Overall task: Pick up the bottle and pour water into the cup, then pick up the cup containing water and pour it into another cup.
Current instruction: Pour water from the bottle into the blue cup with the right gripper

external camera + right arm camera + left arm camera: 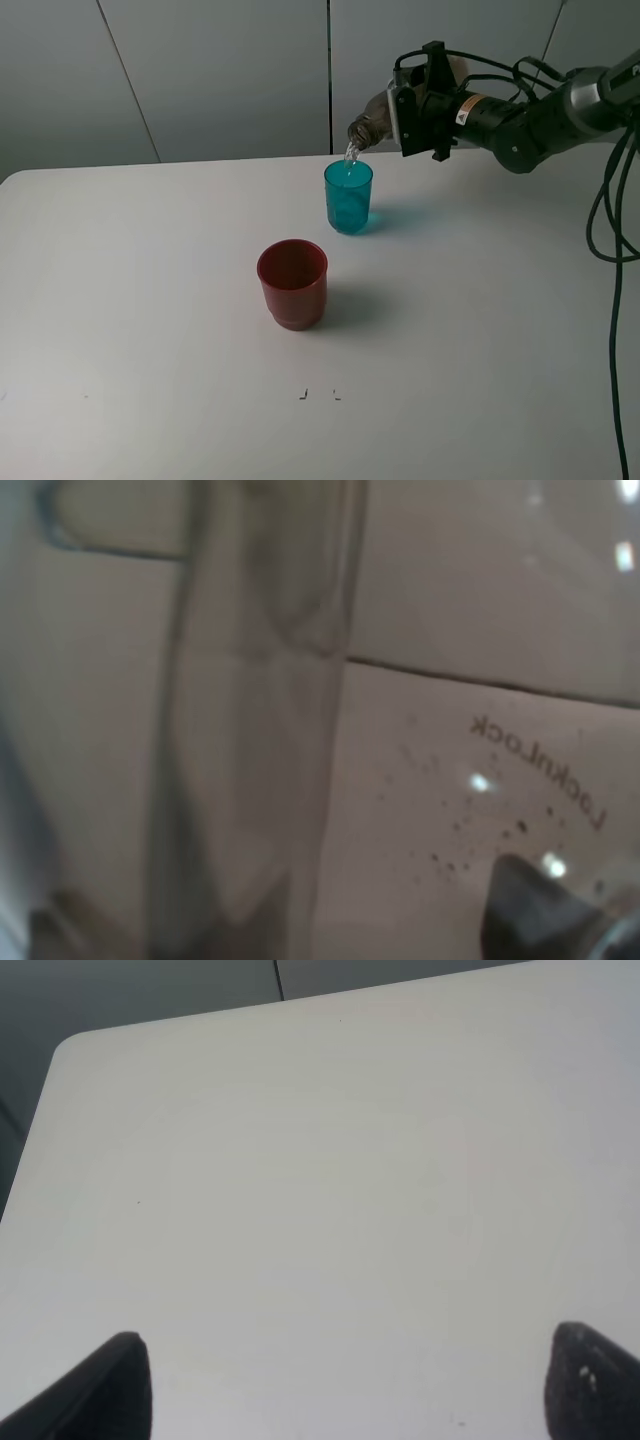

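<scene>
Pouring water (350, 154) frm bottle (371, 123) into teal cup (348, 197).

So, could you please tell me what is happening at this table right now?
The right tool holds the bottle tipped over the teal cup, and a thin stream of water is running into it. The red cup stands apart, nearer the front of the table, with nothing touching it. The left tool is open over bare table.
</scene>
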Available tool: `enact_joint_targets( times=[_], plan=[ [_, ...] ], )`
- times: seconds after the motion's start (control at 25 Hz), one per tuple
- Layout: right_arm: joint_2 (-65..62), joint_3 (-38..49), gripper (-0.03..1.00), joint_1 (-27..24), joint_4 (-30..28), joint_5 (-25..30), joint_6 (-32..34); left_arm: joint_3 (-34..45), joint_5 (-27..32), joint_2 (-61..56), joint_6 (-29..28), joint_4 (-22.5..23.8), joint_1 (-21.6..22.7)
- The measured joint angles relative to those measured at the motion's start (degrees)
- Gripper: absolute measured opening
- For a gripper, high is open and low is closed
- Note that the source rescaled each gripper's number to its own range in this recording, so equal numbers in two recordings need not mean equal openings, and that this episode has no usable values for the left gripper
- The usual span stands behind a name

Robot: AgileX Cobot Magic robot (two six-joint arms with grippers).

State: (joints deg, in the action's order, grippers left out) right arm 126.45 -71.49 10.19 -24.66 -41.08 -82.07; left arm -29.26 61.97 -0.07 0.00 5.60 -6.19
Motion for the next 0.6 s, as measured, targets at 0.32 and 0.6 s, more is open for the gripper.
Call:
enact_joint_targets(
  times=[0.32,0.6],
  plan=[
    [0.0,-0.2,0.0,0.0,0.0,-0.1,-1.6,0.0,0.0,0.0,0.0,0.0,0.0],
    [0.0,-0.7,0.0,0.0,0.0,-0.2,-3.5,0.0,0.0,0.0,0.0,0.0,0.0]
  ],
)
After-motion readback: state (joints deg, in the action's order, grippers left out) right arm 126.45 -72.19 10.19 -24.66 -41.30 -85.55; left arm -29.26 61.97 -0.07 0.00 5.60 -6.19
